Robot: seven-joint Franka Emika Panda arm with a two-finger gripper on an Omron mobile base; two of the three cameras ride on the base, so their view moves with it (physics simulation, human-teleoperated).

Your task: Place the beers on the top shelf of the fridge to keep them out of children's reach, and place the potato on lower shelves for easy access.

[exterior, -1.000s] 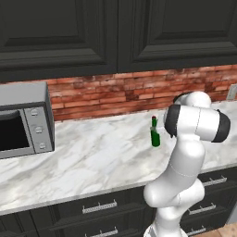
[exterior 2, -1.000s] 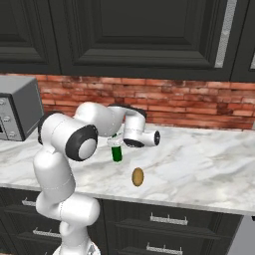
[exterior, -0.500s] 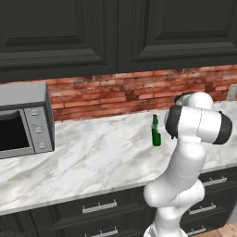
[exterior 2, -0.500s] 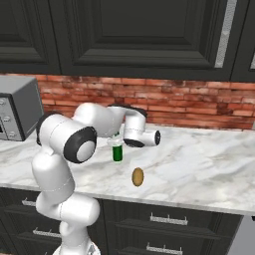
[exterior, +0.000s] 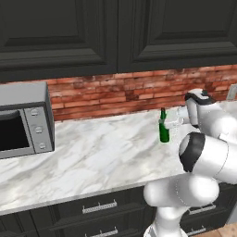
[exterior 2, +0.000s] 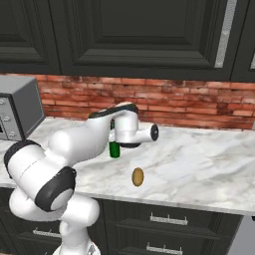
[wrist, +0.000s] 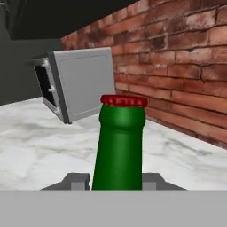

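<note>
Potato (exterior 2: 137, 177) lies nearest on the marble counter (exterior: 92, 152), close to the front edge, at about 4 o'clock from the bottle and apart from it. Dark green bottle (exterior: 164, 127) is held upright above the counter (red cap, seen close in hand view (wrist: 120, 148)). Gripper (wrist: 116, 181) is clamped on the bottle neck, a finger (wrist: 76, 181) on each side, reaching in from the bottle's 3 o'clock in the left base view. Microwave (exterior: 23, 120) sits well apart at the bottle's 9 o'clock. Brick wall (exterior: 115, 90) behind, dark cabinets (exterior: 115, 32) above at 12 o'clock.
</note>
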